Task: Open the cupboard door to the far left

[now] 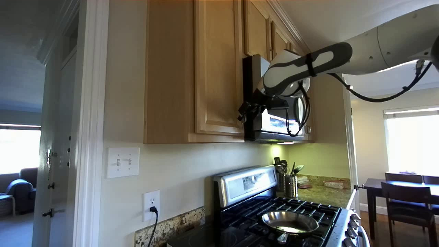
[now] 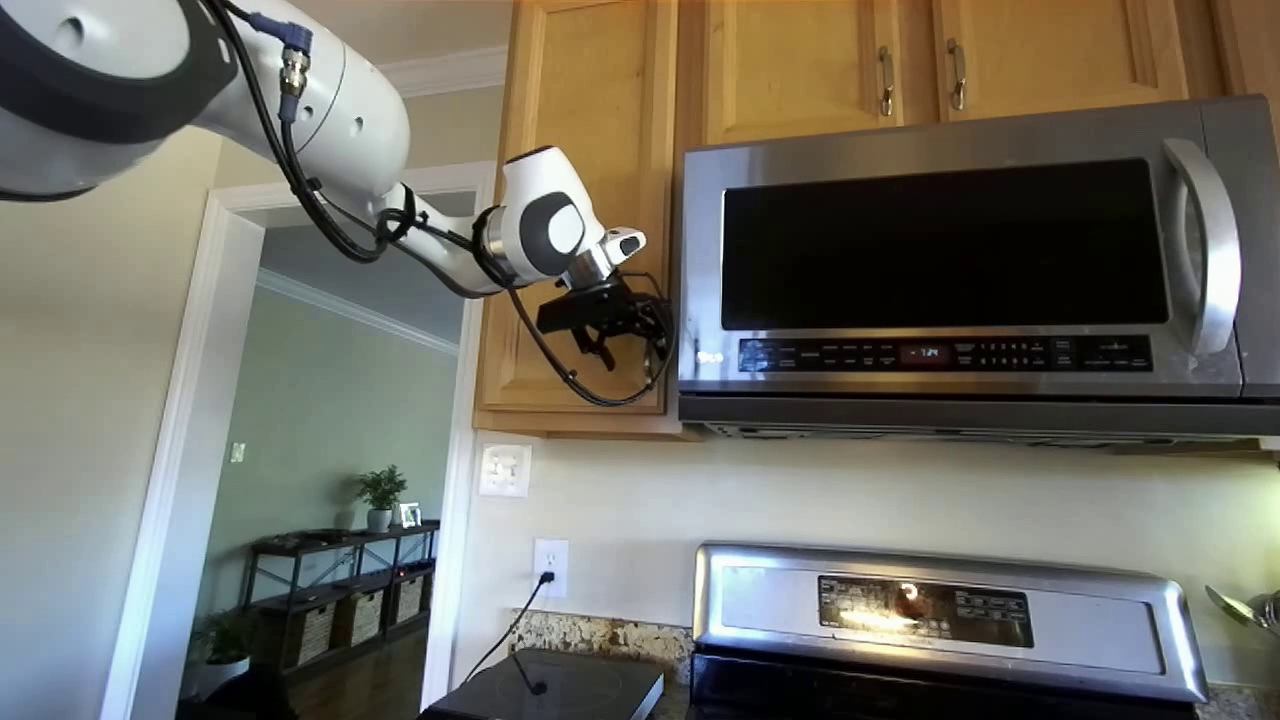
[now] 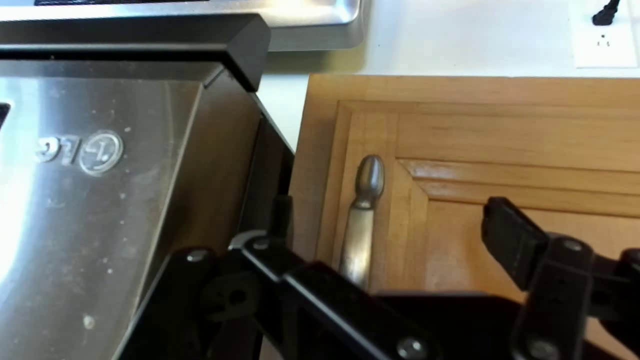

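Gripper [image 3: 390, 215] at closed door [image 3: 452, 232], wrist view.
Jaws wide apart, empty; handle [image 3: 363, 220] shows between them near frame centre; microwave [image 3: 100, 225] fills the left.

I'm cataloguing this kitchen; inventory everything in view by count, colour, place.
Cupboard door: 1, light oak, left of microwave
Handle: 1, silvery, on cupboard door
Shorter doors: at least 2, oak, above microwave
Microwave: 1, steel and black, above stove
Stove: 1, steel and black, below microwave
Pan: 1, silvery, on stove
Utensil holders: apparently 2, silvery, right of stove
Cooktop: 1, black, left of stove
Switch plate: 1, white, below cupboard door
Outlet: 1, white, below switch plate
Plug: 1, black, in outlet
Table: 1, dark, background
Chairs: at least 3, dark, at table
Shelf unit: 1, dark, background
Plants: 2, green, background
Arm: 1, mostly white, by cupboard door
Gripper: 1, black, open, near handle
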